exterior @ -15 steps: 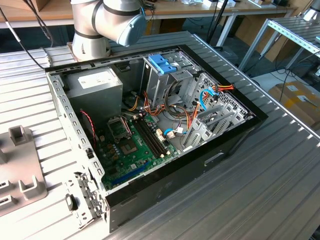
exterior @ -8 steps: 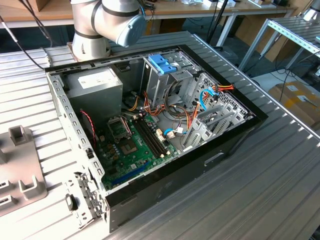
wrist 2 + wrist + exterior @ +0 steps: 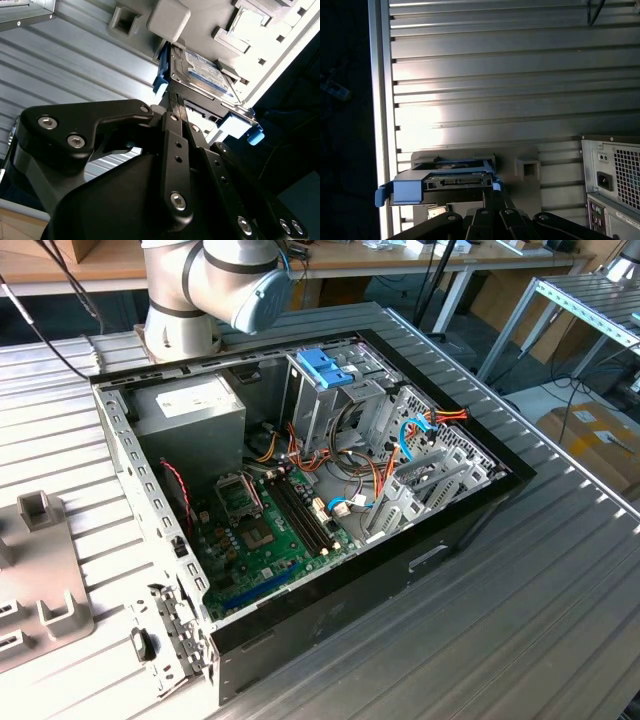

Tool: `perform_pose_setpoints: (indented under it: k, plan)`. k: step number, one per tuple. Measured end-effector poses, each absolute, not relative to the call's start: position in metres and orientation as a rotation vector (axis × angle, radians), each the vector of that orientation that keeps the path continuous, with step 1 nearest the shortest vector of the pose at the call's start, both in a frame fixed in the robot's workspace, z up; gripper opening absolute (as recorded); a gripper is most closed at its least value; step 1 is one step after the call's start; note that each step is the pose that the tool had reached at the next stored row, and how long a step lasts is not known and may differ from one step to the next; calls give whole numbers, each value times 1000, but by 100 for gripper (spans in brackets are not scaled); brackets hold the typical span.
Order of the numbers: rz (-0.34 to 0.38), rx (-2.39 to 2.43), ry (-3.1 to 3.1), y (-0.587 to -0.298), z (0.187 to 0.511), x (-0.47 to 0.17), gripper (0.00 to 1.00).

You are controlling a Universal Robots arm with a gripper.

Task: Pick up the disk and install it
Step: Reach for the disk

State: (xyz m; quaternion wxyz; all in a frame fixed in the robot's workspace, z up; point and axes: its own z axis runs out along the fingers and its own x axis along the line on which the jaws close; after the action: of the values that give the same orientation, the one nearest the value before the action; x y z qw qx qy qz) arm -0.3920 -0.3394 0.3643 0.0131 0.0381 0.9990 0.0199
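Disk (image 3: 207, 70) stands upright, label facing sideways, in the grey holder (image 3: 169, 20) directly ahead of the claw (image 3: 176, 97), with blue rails (image 3: 159, 75) along its two long edges. The claw's fingers (image 3: 175, 130) are closed almost to a point at the disk's near corner, beside one rail; whether they pinch anything cannot be told. The holder's raised blocks hem the disk in on its far side. The ribbed table (image 3: 495, 75) stretches beyond, and the computer case (image 3: 615, 175) stands off to one side, well apart

An open computer case (image 3: 330, 630) lies on the ribbed table (image 3: 520, 640), green motherboard (image 3: 270, 540) and grey power supply (image 3: 190, 405) inside.
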Motion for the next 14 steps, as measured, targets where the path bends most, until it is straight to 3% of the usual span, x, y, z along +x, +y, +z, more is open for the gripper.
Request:
perform_pose_setpoints:
  k: [14]
  plan:
    - [62, 119, 3112, -339, 364, -402, 11]
